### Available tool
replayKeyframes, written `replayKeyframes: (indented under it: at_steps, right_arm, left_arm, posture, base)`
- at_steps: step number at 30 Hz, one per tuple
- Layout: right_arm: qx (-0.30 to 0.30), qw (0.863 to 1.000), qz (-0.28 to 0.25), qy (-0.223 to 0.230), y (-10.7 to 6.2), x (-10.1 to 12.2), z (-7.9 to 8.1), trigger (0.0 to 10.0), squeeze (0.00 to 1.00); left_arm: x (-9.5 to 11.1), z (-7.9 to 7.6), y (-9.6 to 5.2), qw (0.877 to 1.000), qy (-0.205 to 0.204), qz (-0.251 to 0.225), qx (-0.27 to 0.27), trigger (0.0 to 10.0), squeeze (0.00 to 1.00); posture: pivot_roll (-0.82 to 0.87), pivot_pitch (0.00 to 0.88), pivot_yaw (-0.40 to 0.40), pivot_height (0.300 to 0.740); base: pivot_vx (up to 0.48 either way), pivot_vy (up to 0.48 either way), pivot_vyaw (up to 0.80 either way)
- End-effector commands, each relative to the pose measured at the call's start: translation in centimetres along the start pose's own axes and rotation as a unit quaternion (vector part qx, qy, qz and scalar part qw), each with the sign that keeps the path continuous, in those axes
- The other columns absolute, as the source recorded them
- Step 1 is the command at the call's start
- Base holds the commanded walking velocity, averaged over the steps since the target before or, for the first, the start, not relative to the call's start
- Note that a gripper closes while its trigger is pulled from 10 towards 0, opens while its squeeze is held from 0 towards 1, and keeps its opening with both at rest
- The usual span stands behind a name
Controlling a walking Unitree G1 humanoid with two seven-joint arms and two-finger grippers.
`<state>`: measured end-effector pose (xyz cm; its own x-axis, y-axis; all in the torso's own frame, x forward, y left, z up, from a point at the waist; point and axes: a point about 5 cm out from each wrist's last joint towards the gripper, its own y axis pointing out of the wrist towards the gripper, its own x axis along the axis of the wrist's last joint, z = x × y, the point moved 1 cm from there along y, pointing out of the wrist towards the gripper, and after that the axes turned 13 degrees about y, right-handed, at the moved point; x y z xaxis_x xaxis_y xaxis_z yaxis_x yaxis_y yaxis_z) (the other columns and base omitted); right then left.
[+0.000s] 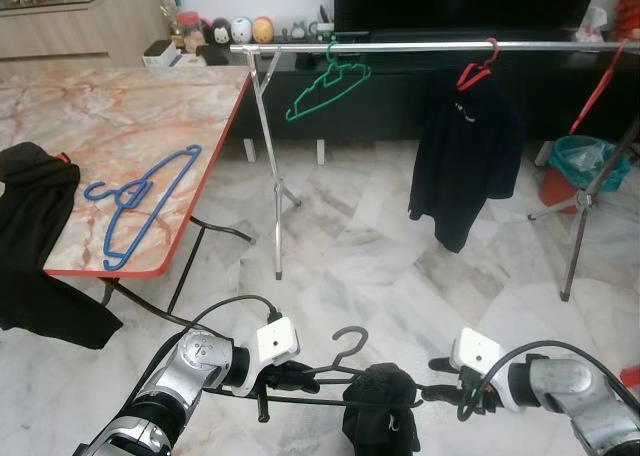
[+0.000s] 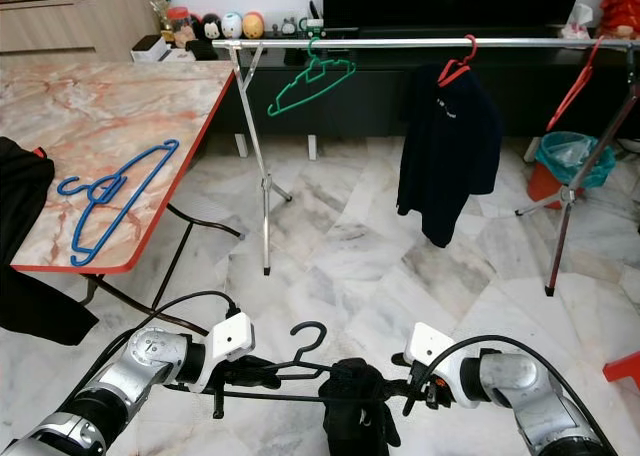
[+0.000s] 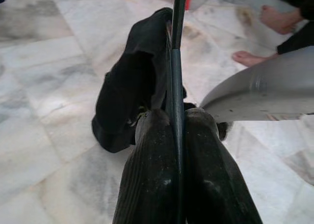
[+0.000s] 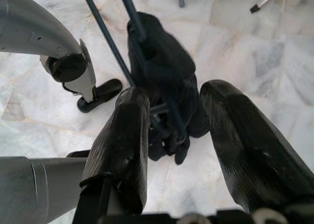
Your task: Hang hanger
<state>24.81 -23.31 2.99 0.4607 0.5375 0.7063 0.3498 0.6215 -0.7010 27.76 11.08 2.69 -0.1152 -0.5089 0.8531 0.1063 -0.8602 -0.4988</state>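
Marble floor (image 1: 360, 246) in white and grey runs across the room, and a marble-patterned table (image 1: 110, 126) with a red edge stands at ten o'clock. On that table lie a blue hanger (image 1: 140, 201) and, over its near corner, a black garment (image 1: 35, 236) that droops off the edge. A silver clothes rail (image 1: 420, 47) spans twelve to two o'clock on crossed legs. From the rail hang a black shirt (image 1: 465, 156) on a red hanger (image 1: 480, 68) at one o'clock and an empty green hanger (image 1: 328, 86) at twelve. A teal-lined bin (image 1: 585, 166) sits at three o'clock.

Low at six o'clock, a black hanger (image 1: 345, 376) is held level between the two arms, hook upward, with a dark cloth (image 1: 382, 406) draped over its bar. The left gripper (image 3: 175, 150) is clamped on the hanger's thin bar, both fingers pressed against it. The right gripper (image 4: 179, 135) is at the other end with its fingers spread apart on either side of the wire and cloth. A person's bare feet (image 3: 274, 22) stand on the floor in the left wrist view.
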Motion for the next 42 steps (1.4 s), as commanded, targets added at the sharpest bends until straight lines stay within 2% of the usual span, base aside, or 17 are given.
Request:
replayKeyframes:
  at_steps: [1,2,3,7,10,14,18,21,24,27,33,42]
  right_arm:
    - [0.002,1.0,0.008,-0.001,0.2,-0.6,0.2,10.0,0.0]
    - [0.005,1.0,0.009,0.001,0.3,-0.8,0.3,10.0,0.0]
    - [0.004,1.0,0.008,-0.001,0.3,-0.8,0.3,10.0,0.0]
    - [-0.008,1.0,0.005,0.002,0.7,-0.6,-0.2,10.0,0.0]
    - [0.009,1.0,0.007,0.004,0.9,-0.6,0.1,10.0,0.0]
    - [0.035,0.999,-0.029,0.018,1.6,0.2,0.7,10.0,0.0]
    - [0.074,0.994,-0.068,0.05,2.0,0.9,1.2,10.0,0.0]
    - [0.09,0.992,-0.072,0.057,2.1,1.1,1.5,10.0,0.0]
    - [0.102,0.992,-0.055,0.048,2.2,0.8,1.9,10.0,0.0]
    - [0.097,0.993,-0.046,0.053,2.4,0.3,1.8,10.0,0.0]
    - [0.124,0.99,-0.021,0.06,2.5,-0.2,2.3,10.0,0.0]
    - [0.121,0.991,0.003,0.055,3.1,-0.7,2.5,10.0,0.0]
  left_arm:
    - [0.6,0.6,-0.8,1.0,0.012,-0.011,-0.006,1.4,0.0]
    - [0.8,0.6,-0.9,1.0,0.013,-0.012,-0.013,2.2,0.0]
    - [0.7,0.6,-1.2,1.0,0.015,-0.008,-0.024,10.0,0.0]
    - [0.7,0.3,-1.9,0.998,0.025,0.006,-0.065,10.0,0.0]
    - [0.9,0.3,-1.9,0.998,0.024,0.002,-0.066,10.0,0.0]
    - [1.0,0.2,-1.8,0.997,0.024,0.0,-0.068,10.0,0.0]
    - [1.2,0.1,-1.9,0.997,0.024,-0.001,-0.074,10.0,0.0]
    - [1.2,0.1,-1.8,0.997,0.024,-0.001,-0.074,10.0,0.0]
    - [1.3,0.1,-1.8,0.997,0.025,-0.001,-0.073,10.0,0.0]
    - [1.3,0.1,-1.8,0.997,0.024,-0.002,-0.073,10.0,0.0]
    - [1.3,0.0,-1.8,0.997,0.022,-0.001,-0.073,10.0,0.0]
    - [1.3,0.0,-1.8,0.997,0.021,0.001,-0.071,10.0,0.0]
  posture:
    - [-0.02,0.001,0.053,0.74]
    - [-0.02,0.001,0.053,0.74]
    - [-0.01,0.0,0.054,0.74]
    - [-0.01,0.0,0.054,0.74]
    - [-0.01,0.0,0.052,0.74]
    - [-0.01,0.0,0.051,0.74]
    - [0.0,0.0,0.051,0.74]
    - [0.0,0.0,0.051,0.74]
    - [0.0,0.0,0.05,0.74]
    - [0.0,0.0,0.051,0.74]
    - [0.0,0.0,0.051,0.74]
    - [0.0,0.0,0.052,0.74]
  base:
    - [0.0,0.0,0.0]
    - [0.0,0.0,0.0]
    - [0.0,0.0,0.0]
    - [0.0,0.0,0.0]
    - [0.0,0.0,0.0]
    - [0.0,0.0,0.0]
    - [0.0,0.0,0.0]
    - [0.0,0.0,0.0]
    - [0.0,0.0,0.0]
    - [0.0,0.0,0.0]
    - [0.0,0.0,0.0]
    - [0.0,0.0,0.0]
